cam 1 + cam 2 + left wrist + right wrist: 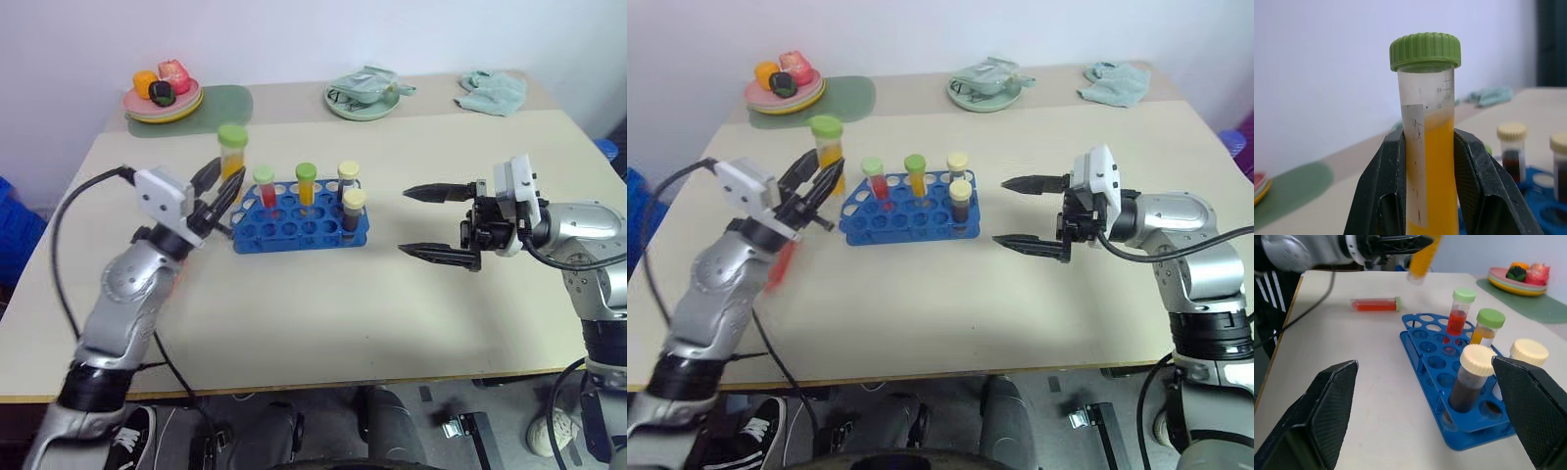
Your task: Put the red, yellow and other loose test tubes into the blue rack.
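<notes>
in the left wrist view you see the clear plastic tube with yellow-orange liquid and green cap [1431,147] cut off at the picture's bottom edge, and the black fingers [1378,196] cover both its sides. in the right wrist view the same tube is blurred. the red tube lying on the pale table [323,323] is behind the left arm in the head views, only a red blur. the small items on the pink round plate [137,106] are too small to tell.
</notes>
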Controlling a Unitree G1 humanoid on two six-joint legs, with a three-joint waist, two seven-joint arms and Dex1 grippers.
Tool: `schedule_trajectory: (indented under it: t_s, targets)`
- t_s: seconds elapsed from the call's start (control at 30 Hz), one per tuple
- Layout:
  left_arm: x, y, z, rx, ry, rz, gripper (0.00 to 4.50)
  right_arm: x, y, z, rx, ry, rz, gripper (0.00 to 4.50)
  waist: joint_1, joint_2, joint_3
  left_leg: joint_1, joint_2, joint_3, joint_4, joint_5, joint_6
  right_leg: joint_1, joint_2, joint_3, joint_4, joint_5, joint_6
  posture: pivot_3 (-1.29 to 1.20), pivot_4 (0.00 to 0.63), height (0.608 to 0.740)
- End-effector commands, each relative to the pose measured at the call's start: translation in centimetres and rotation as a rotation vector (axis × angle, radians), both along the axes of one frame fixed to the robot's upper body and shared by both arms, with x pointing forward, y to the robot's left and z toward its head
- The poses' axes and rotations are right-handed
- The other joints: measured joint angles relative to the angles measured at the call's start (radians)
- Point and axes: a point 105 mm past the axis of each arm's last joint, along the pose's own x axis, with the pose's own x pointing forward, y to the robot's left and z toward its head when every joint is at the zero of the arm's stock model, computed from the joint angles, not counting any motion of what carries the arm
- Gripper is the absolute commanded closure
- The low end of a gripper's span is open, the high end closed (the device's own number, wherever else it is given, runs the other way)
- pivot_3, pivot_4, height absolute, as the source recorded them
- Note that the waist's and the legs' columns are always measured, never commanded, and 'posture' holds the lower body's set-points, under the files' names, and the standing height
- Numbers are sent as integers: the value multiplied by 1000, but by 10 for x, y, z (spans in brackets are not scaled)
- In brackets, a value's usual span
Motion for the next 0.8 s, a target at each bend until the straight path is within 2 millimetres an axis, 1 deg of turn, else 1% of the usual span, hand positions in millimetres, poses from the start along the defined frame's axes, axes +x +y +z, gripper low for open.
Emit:
schedule_trajectory:
  t_s: [0.03, 0.13, 0.23, 0.3, 0.37, 0.47, 0.6, 0.7, 0.8]
  targets:
    - [5, -11, -2, -18, -38, -43, 3739, -7, 0, 16, 4, -66, -9, 0, 0, 0, 0, 0, 0, 0, 0, 0, 0, 0, 0, 0, 0, 0, 0, 0, 150, 740]
    - [4, -26, -14, 20, -47, -99, 3739, -9, -1, 18, 5, -67, -23, 0, 0, 0, 0, 0, 0, 0, 0, 0, 0, 0, 0, 0, -1, 0, 0, 0, 150, 740]
    - [8, -36, -22, -5, -28, -120, 3739, -11, -4, 17, 0, -63, -44, 0, 1, 0, 0, 0, 0, 0, 1, 0, 0, 0, 0, 0, -1, 0, 0, 0, 150, 740]
    - [8, -43, -23, 7, -39, -143, 3739, -12, -5, 17, -2, -64, -49, 0, 3, 0, 0, 0, 0, 0, 1, 0, 0, 0, 0, 0, -1, 0, 0, 0, 150, 740]
    - [13, -51, -22, -4, -53, -155, 3739, -12, -5, 17, -2, -63, -54, 0, 4, 0, 0, 0, 0, 0, 1, 0, 0, 0, 0, 0, -1, 0, 0, 0, 150, 740]
    - [16, -65, -25, -8, -52, -198, 3739, -12, -5, 17, -2, -62, -60, 0, 3, 0, 0, 0, 0, 0, 1, 0, 0, 0, 0, 0, -1, 1, 1, 0, 150, 740]
    - [18, -75, -24, -57, -42, -215, 3739, -11, -6, 18, -7, -68, -63, 0, 0, 0, 0, 0, 0, 0, 1, 0, 0, 0, 0, 0, -1, 1, 1, 0, 150, 740]
    - [16, -83, -30, -66, -14, -252, 3739, -10, -7, 19, -9, -73, -71, 0, 2, 0, 0, 0, 0, 0, 1, 0, 0, 0, 0, 0, -1, 1, 1, 0, 150, 740]
    - [15, -84, -33, -86, -3, -249, 3739, -10, -8, 19, -13, -75, -74, 0, 3, -1, 0, 0, 0, 1, 1, 0, 0, 0, 0, 0, -1, 1, 1, 0, 150, 740]
